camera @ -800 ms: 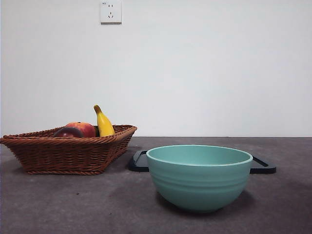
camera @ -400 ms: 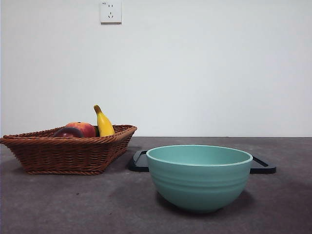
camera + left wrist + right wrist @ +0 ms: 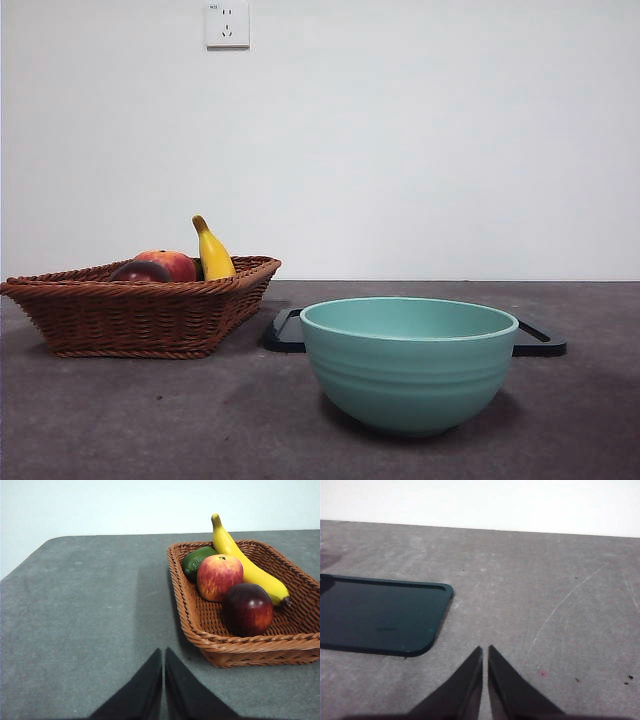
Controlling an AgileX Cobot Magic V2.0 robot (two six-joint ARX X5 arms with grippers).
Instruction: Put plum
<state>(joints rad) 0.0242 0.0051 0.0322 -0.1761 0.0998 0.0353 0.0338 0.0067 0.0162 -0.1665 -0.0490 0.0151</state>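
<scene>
The plum [image 3: 247, 609] is a dark maroon round fruit lying in the brown wicker basket [image 3: 227, 646], near its front rim; in the front view only its top [image 3: 139, 271] shows above the basket [image 3: 140, 316] wall at the left. My left gripper [image 3: 163, 655] is shut with nothing in it, over bare table short of the basket and well apart from the plum. My right gripper [image 3: 485, 652] is shut and empty too, above the grey table beside the dark tray [image 3: 375, 615]. Neither arm shows in the front view.
Sharing the basket are a red-orange round fruit [image 3: 219, 576], a yellow banana [image 3: 246, 565] and a green fruit [image 3: 196, 561]. A teal bowl [image 3: 408, 362] stands at the front centre, with the flat black tray [image 3: 537, 340] behind it. A white wall closes the back.
</scene>
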